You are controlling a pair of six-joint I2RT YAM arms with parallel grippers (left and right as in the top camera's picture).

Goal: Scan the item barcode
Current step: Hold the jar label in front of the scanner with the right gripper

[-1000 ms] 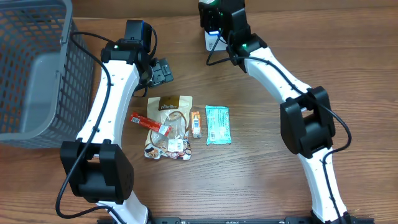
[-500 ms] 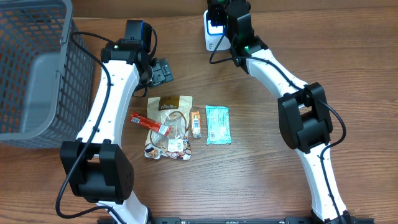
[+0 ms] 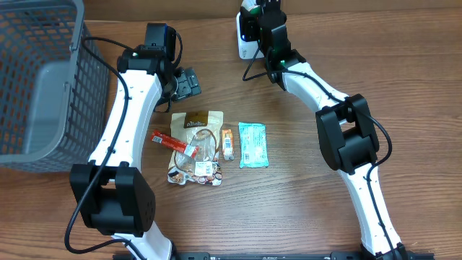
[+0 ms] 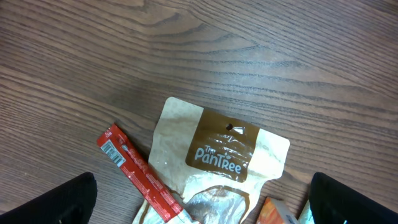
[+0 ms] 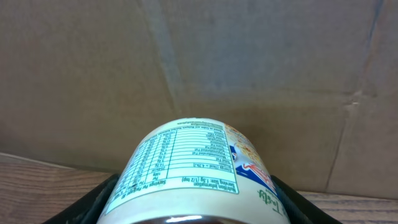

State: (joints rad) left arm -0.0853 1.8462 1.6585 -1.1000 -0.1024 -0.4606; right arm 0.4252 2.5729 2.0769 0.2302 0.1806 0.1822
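Right tool (image 5: 193, 208): clamped on cream labelled cylindrical tub (image 5: 186, 165)
Left tool (image 4: 202, 205): spread wide, empty
Risk: barcode may be missed if turned away from white upright scanner (image 3: 244, 42)

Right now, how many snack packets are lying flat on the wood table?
4, clustered mid-table: red stick packet overlapping the brown-and-cream pouch, small orange packet beside it, teal wrapper rightmost. More could hide beneath the pouch.

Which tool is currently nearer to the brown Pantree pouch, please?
Left. The left tool hovers open just beyond the top edge of the pouch; the right tool, gripping a labelled container, is much farther away at the back.
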